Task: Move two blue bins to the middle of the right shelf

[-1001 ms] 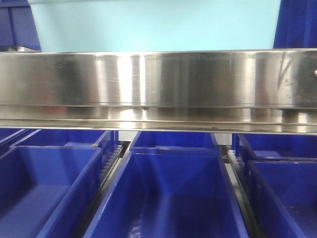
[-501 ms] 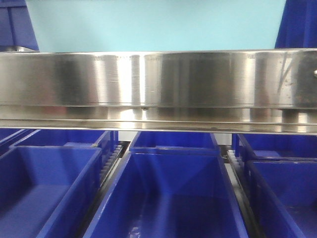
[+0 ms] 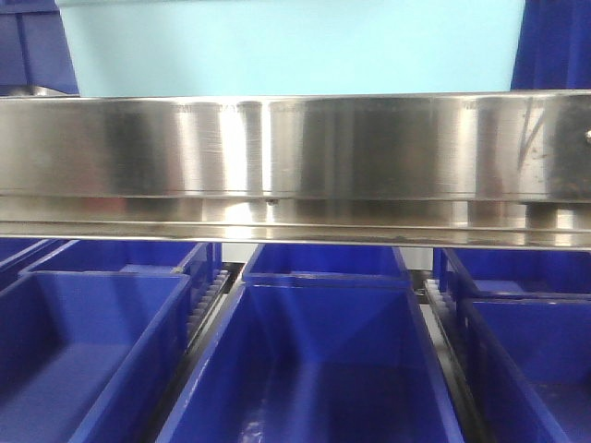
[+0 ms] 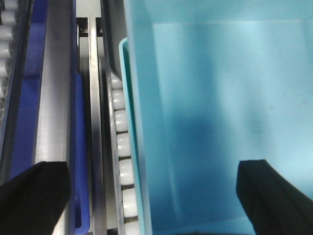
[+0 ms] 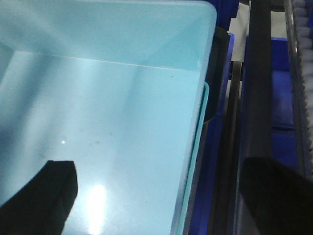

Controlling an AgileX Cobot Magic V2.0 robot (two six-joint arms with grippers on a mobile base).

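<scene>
Front view: light-blue bin (image 3: 286, 46) sits at the top of the frame, above and behind the steel shelf rail (image 3: 295, 148). A row of dark blue bins (image 3: 314, 369) is below the rail.

Left wrist view: left gripper (image 4: 151, 166) is released, jaws wide apart and straddling the bin's side wall. One finger (image 4: 29, 196) is at lower left, outside the bin over the shelf frame. The other is at lower right, inside the bin. Neither touches the wall. White rollers (image 4: 120, 122) run just beside the bin's outer edge. A second light-blue rim shows just outside the wall, so this looks like two nested bins.

Right wrist view: right gripper (image 5: 159, 164) is also released and straddles the opposite wall. One finger is inside at lower left, the other outside at lower right. The doubled rim shows here too, near the bin corner at upper right.
</scene>
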